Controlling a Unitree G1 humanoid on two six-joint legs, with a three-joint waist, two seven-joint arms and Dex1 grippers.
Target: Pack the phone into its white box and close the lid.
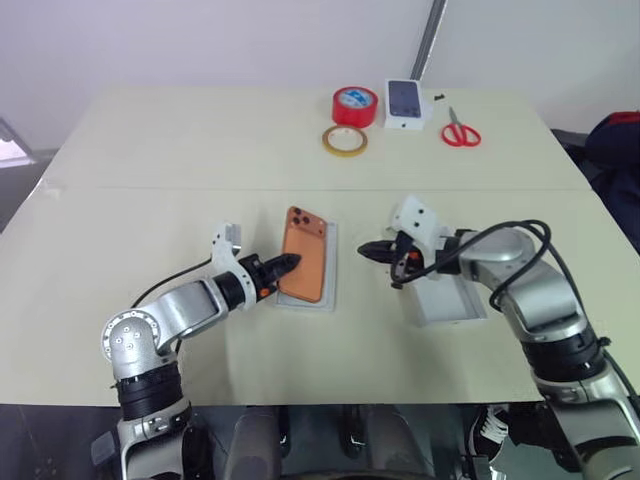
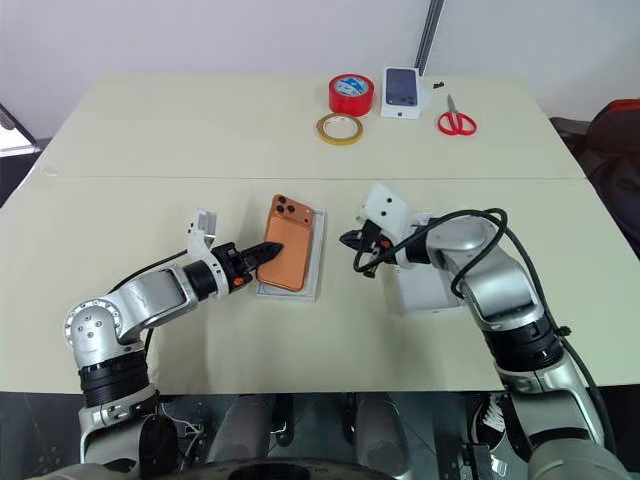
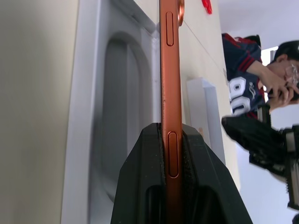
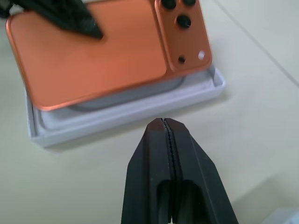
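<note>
Phone (image 1: 304, 254) pinched by left end effector (image 1: 291, 263) over white box (image 4: 140, 109).

Beige table (image 1: 200, 150), white wall (image 1: 250, 40)

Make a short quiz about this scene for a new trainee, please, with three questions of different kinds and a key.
1. True or false: the left gripper grips the phone.
2. The right gripper is: A) open, B) shut on nothing, C) shut on the lid.
3. What lies under the phone?

Key:
1. True; its fingers pinch the phone's edge.
2. B.
3. The white box, holding a moulded insert; the phone is tilted above it, not seated.
</note>
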